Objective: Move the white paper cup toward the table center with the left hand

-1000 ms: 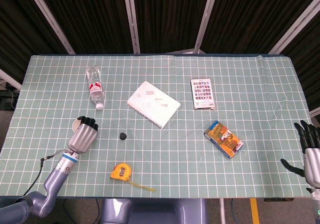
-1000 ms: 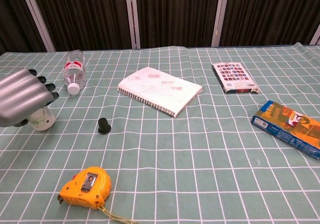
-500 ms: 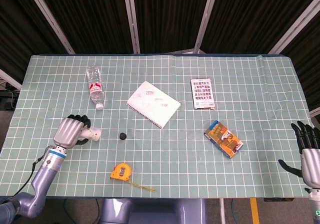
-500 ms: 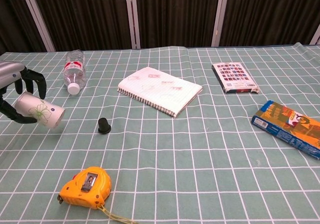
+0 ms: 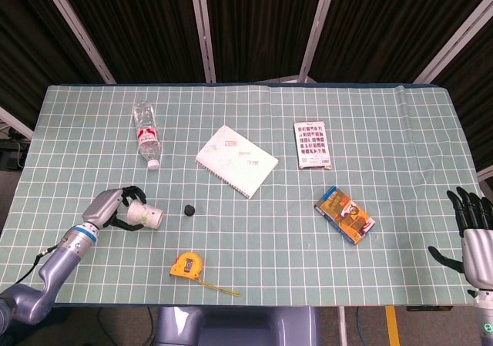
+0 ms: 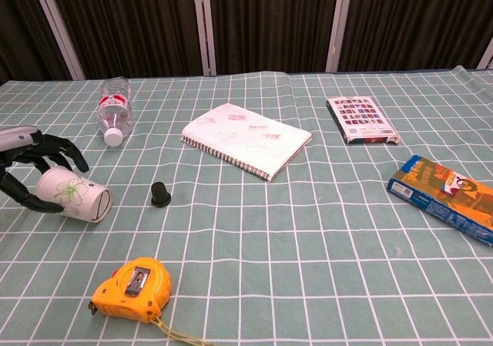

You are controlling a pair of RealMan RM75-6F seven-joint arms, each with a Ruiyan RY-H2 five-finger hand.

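Cup [image 6: 73,193] lies tipped on its side at the surface's [image 5: 400,169] left edge, long axis toward centre, mouth end cradled by the left hand's [image 5: 108,209] curled fingers [image 6: 48,147]; right hand [image 5: 474,230] idle, spread wide.

Table [image 5: 400,130] covered by a green cloth with a white grid; black pleated curtains [image 5: 254,22] and pale metal posts [image 5: 202,26] stood at 12 o'clock; grey floor [image 5: 370,327] showed at 6 o'clock

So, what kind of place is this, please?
Probably a robot test lab, not a home: a table under a green grid cloth, black curtains on metal frames, and unrelated props such as a tape measure and notebook.
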